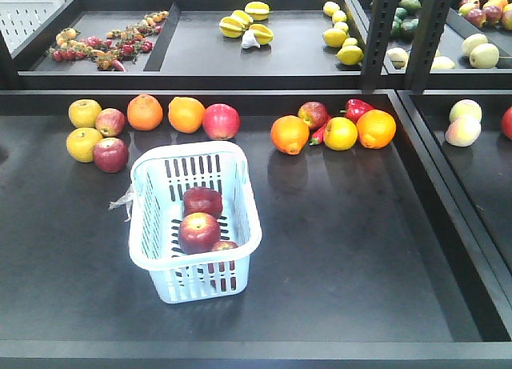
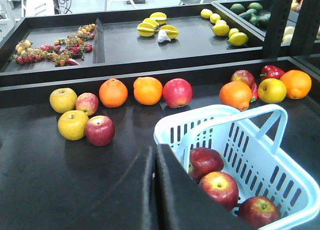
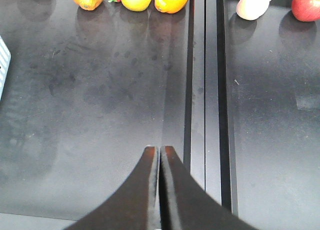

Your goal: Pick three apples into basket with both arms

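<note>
Pale blue-white slotted plastic basket (image 1: 195,285), left of table centre, containing three dark red round apples (image 2: 219,188); just right of left gripper (image 2: 156,155), far left of right gripper (image 3: 159,155); jaws closed, empty.

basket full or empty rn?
Holding fruit: three dark red apples lie inside the upright pale blue-white slotted plastic basket, with floor space left.

Black display trays (image 1: 384,249) in rows, dark upright post (image 1: 382,33) — bright, even light
</note>
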